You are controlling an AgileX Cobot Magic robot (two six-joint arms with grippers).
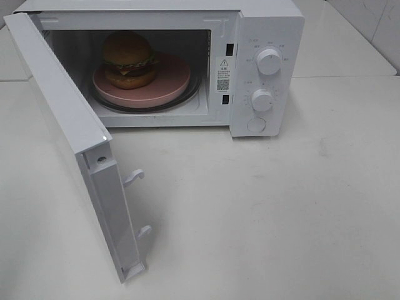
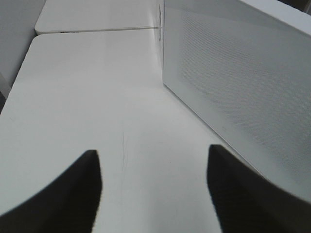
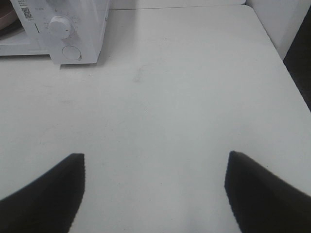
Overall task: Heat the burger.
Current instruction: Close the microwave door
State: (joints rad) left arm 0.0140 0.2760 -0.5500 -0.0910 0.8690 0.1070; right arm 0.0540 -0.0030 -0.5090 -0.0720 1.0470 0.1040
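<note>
The burger [image 1: 129,58], with a golden-brown bun, lettuce, cheese and dark patty, sits on a round pink plate [image 1: 169,84] inside the white microwave [image 1: 269,19]. The microwave door [image 1: 69,137] stands wide open, swung out toward the front left. No gripper shows in the exterior high view. My left gripper [image 2: 153,182] is open and empty above the white table, beside the outer face of the open door [image 2: 243,92]. My right gripper [image 3: 155,187] is open and empty over the table, back from the microwave's control panel [image 3: 65,29].
The microwave has two knobs [image 1: 269,60] [image 1: 262,100] and a round button [image 1: 256,124] on its right panel. Two latch hooks [image 1: 134,177] stick out from the door's edge. The white table [image 1: 281,212] has a seam at the back.
</note>
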